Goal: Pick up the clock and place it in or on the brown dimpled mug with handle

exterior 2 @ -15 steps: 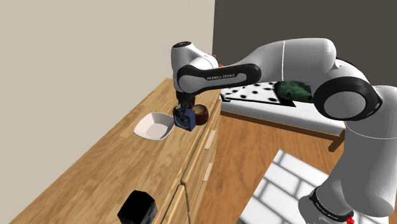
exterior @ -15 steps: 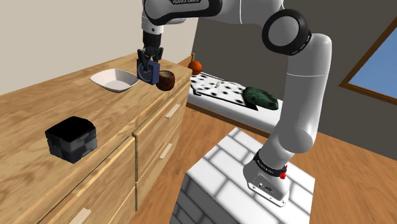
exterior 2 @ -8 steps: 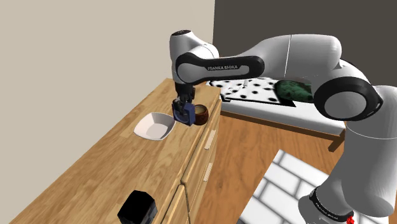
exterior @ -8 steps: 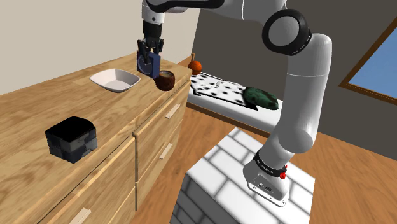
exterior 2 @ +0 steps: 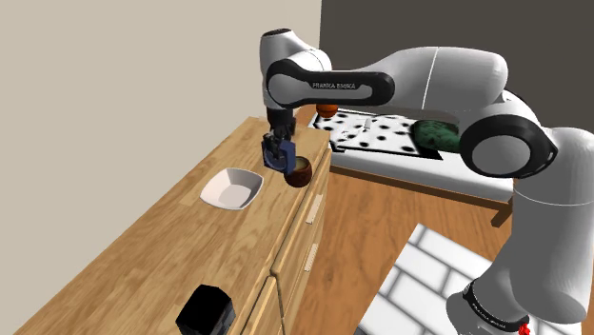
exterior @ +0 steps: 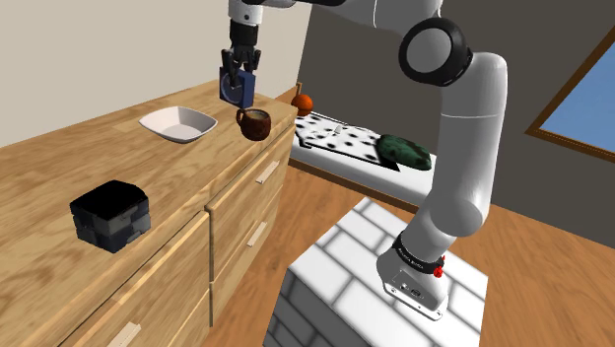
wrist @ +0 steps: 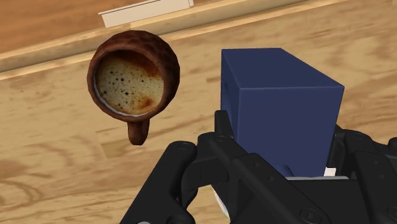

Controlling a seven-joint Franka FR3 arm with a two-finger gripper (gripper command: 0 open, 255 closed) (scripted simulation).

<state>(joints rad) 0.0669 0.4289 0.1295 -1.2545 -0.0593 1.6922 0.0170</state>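
Jaws are pinched tight on the clock (wrist: 280, 108), a dark blue block. It is held up in the air by the gripper (exterior: 237, 79), over the wooden dresser top (exterior: 108, 163). So the picking up is done.

The brown mug (wrist: 132, 77) is stood on the dresser top, close to the front edge. In the wrist view it is seen beside the clock, not right under it. Something brown and foamy is seen inside it.

Three things seem to be left. The clock has to be moved over the mug, brought down, and let go.

A round clock face can be made out on one of the blue sides. The fingertips are partly hidden by the clock. How high the clock hangs above the mug cannot be told well. A white bowl (exterior: 178, 123) is seen near the mug, apart from it.
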